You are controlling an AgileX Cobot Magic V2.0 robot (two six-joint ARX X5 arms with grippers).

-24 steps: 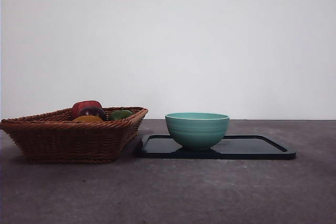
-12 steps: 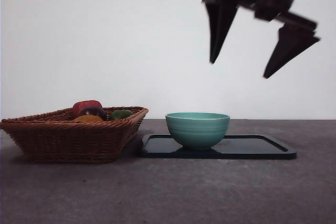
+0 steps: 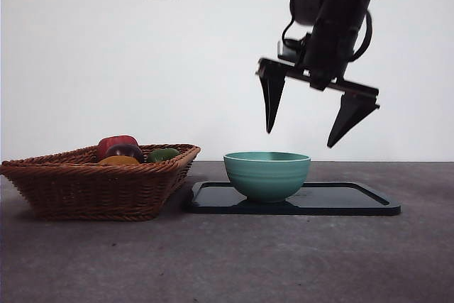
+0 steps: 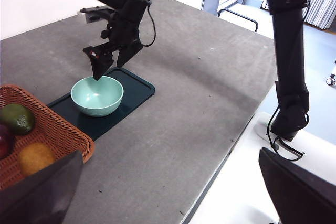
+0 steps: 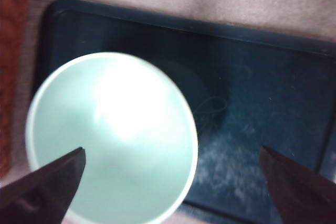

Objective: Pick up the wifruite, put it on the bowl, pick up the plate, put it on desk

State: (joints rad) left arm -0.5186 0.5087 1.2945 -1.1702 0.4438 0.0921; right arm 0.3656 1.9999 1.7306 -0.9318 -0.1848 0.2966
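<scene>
Having dropped lower, the right gripper (image 3: 301, 130) hangs with jaws spread empty over the bowl (image 3: 267, 174), whose rim a further descent could clip, while the wifruite (image 4: 34, 157) lies in the basket (image 3: 85, 189) beside the bowl.

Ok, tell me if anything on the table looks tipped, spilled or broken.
Nothing stands out. The bowl sits upright and empty on the dark tray, the basket holds its fruit beside it, and the right gripper hangs open above the bowl without touching it.
</scene>
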